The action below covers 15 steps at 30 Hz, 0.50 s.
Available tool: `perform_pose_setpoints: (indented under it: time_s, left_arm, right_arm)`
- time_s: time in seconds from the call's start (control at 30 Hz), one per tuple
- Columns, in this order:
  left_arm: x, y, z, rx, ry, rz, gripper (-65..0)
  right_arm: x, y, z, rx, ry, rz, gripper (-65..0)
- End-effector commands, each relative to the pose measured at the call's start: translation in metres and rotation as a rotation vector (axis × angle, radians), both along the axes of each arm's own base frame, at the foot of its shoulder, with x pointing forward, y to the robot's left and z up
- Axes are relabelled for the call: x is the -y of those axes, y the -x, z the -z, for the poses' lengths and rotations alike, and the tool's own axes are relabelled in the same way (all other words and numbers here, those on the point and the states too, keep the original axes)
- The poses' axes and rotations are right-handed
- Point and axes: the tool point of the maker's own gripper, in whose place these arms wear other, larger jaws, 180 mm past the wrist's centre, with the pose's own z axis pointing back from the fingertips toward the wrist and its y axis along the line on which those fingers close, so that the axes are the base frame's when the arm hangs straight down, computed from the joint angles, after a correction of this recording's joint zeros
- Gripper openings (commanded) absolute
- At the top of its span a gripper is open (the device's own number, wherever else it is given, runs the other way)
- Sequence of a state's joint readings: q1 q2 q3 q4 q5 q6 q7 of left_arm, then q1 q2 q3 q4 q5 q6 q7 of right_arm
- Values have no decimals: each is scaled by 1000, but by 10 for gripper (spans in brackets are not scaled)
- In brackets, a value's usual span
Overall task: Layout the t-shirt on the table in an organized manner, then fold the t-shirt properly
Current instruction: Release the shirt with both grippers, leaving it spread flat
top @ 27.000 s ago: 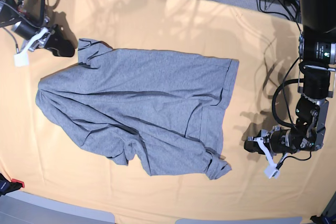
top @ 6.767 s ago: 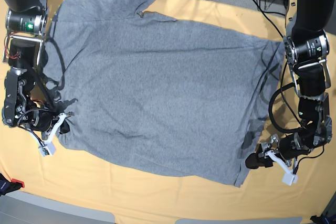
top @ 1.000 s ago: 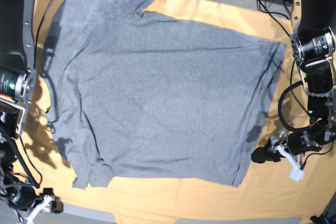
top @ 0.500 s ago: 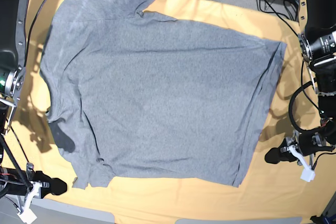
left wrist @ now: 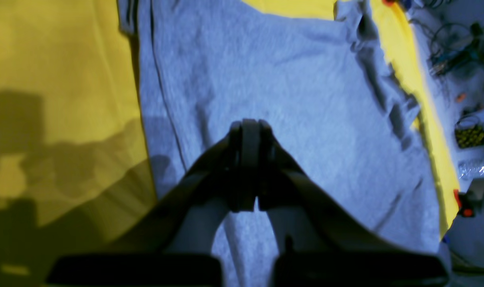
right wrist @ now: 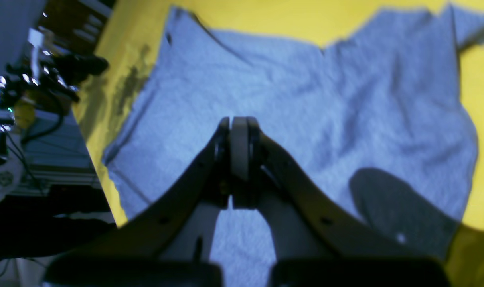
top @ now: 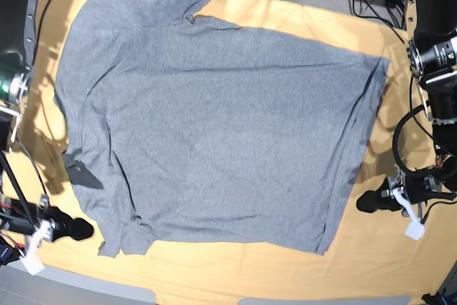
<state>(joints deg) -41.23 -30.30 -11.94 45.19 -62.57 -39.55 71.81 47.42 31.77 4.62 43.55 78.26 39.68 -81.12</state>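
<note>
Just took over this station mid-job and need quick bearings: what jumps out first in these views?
The grey t-shirt dominates, spread nearly flat, plain side up, over the middle of the yellow-orange table; its lower left corner looks rumpled. Both grippers are off the cloth with jaws shut and empty: the left gripper beside the shirt's right edge in the base view, the right gripper near its lower left corner.
</note>
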Motion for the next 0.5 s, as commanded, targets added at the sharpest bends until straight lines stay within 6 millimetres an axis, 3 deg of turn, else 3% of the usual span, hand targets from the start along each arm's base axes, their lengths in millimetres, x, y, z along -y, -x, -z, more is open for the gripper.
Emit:
perform_pose_setpoints:
  time_s: [0.0,0.2,0.47]
  left_arm:
    - [-3,-11,-34,104,2,-1,-650]
    - [11,-4,-51,206,-81,50,-650]
    - [26,16,-44,245,-160,106,-650]
  right_arm:
    - [12,-7,-33,91,-21,25,-650]
    - [29,9,-32,112,9,33,-650]
    - [7,38,-32,217,229,-81,-650]
